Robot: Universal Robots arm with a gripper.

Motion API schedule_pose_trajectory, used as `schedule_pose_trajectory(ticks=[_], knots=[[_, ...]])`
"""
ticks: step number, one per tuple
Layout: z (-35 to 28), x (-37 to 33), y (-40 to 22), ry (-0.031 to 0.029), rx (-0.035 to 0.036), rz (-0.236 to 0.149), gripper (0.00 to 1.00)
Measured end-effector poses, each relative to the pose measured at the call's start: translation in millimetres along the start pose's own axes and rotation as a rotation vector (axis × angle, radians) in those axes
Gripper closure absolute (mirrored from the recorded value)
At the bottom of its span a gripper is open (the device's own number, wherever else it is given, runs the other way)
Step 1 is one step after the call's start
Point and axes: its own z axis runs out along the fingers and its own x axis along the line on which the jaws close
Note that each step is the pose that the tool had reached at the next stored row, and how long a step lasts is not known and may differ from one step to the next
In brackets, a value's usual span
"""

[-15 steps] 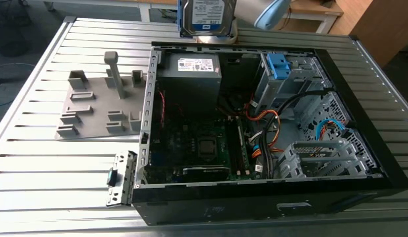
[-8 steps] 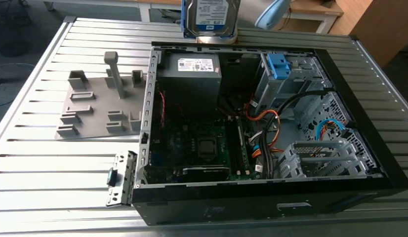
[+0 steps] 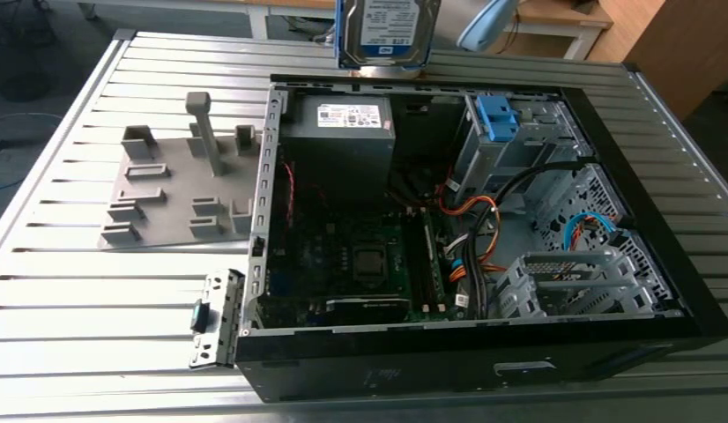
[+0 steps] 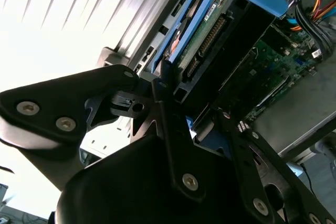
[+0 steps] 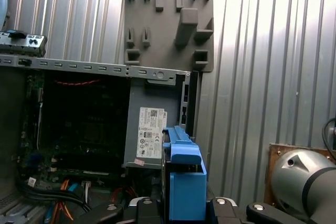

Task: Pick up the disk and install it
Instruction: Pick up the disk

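The disk (image 3: pixel 387 33) is being held on edge in the air over the rim of the open computer case (image 3: pixel 399 374), just above the grey power supply (image 3: pixel 337 132). In the second wrist view it is being grasped by the claw (image 4: pixel 191 95), with the black fingers (image 4: pixel 167 111) being pressed against its blue-railed sides. A grey fixture tray (image 3: pixel 176 189) is being carried by the ribbed counter (image 3: pixel 58 291) beside the case.
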Motion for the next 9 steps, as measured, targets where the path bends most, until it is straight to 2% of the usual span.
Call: schedule_pose_trajectory(ticks=[9], knots=[[-0.4,3.7,-17.8,0.0,-0.0012,0.0,0.64]])
